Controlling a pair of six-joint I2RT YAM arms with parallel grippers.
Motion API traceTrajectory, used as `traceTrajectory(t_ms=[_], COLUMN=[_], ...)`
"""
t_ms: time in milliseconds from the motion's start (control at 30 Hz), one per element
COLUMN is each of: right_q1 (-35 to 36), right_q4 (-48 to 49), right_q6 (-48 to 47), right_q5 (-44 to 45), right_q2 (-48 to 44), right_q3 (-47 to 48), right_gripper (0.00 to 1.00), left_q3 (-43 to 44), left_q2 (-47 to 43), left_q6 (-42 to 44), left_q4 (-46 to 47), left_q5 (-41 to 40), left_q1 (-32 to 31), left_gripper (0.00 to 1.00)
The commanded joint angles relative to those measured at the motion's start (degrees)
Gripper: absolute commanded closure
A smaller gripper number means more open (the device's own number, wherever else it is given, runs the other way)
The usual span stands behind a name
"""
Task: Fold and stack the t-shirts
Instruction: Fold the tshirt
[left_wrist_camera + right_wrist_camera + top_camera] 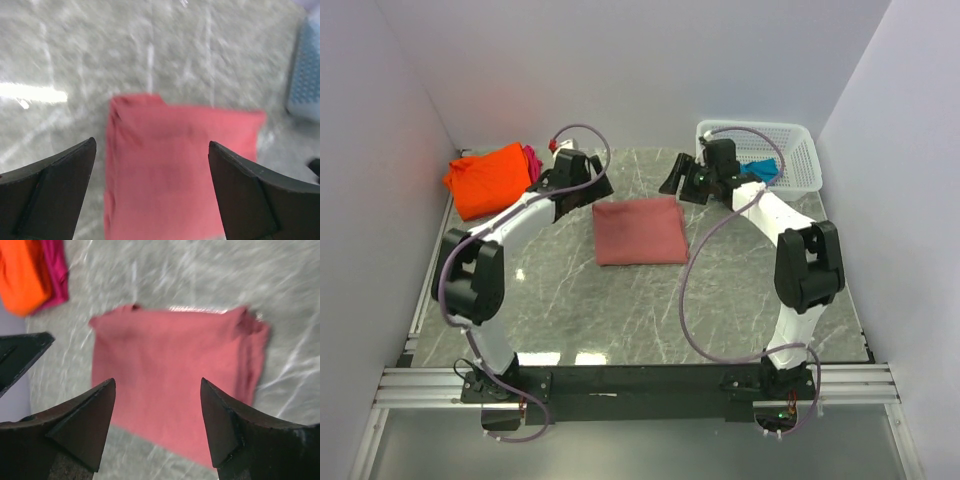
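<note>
Scanning one tabletop (620,310), we count one basket (802,150) holding one teal t-shirt (763,168), one folded salmon-pink t-shirt (638,231) at centre, one orange t-shirt (488,180) touching one magenta t-shirt (531,160) far left, and two pincers, left pincer (152,145) and right pincer (157,382), both gaping and empty.

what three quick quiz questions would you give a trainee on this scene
1. True or false: the salmon-pink t-shirt lies folded on the table.
2. The teal t-shirt is: A in the white basket, B on the bare marble, C draped over an arm.
3. Which colour of cloth peeks out beside the orange t-shirt?
Key: 1 true; 2 A; 3 the magenta t-shirt.
</note>
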Motion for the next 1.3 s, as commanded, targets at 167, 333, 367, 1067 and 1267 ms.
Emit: traceTrajectory(t_ms=[167,333,367,1067,1267], right_q1=[3.48,3.92,4.01,22.91,22.82], right_q4=[6.57,5.78,6.22,12.11,6.14], right_q6=[2.58,2.32,2.32,7.24,8.3], right_q5=[-4.18,-2.6,-2.6,10.75,21.55], right_q2=[1.73,4.9,5.17,-18.44,-30.66], right_q3=[-4.5,-6.42,-8.86,-36.84,-37.36], right_gripper=[0.25,0.25,0.25,0.28,0.27], left_q3=[-4.56,-4.7,-5.93,-40.05,-38.81], left_q2=[-0.36,6.51,6.43,-37.77,-44.11], left_q6=[-0.64,-0.64,-1.07,-9.25,-12.76], left_q4=[7.84,5.02,5.98,-3.13,-12.29], left_q5=[13.24,12.63,12.28,-5.38,-13.65], left_q1=[-3.07,-3.25,-3.25,-11.51,-11.42], left_gripper=[0.01,0.01,0.01,0.01,0.01])
